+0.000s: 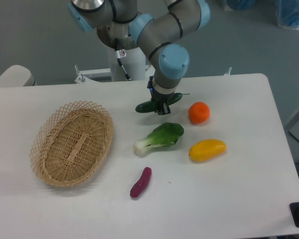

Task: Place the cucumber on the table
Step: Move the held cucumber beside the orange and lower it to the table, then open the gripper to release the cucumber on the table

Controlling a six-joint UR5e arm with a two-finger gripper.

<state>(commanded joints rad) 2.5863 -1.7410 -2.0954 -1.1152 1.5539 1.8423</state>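
One gripper (162, 107) is all I have, and it points down over the far middle of the table (239, 199), its fingers closed across the cucumber (150, 105). I see the dark green cucumber lying roughly level in the grasp, one end poking out to the left, the other with its thin stem showing to the right under the wrist. Whether it touches the tabletop or hangs just above it I cannot tell from this camera; the fingertips themselves are dark and mostly lost against the vegetable.

Just in front of the gripper sits the bok choy (159, 137), leaf end nearest the cucumber, white stalk pointing left. To the right lies the orange (199, 112), near but apart from the cucumber's stem. Nearer the camera than the orange is the yellow mango (208, 149). The purple sweet potato (140, 182) lies well forward, alone. The wicker basket (72, 142) takes up the left side, well apart from the gripper.

I see bare white surface between the basket and the cucumber, and a broad bare stretch along the near edge and right side. Behind the gripper the table's far edge is close, with the arm's base column (124, 37) right behind it. The upper arm links run out of frame at the top.
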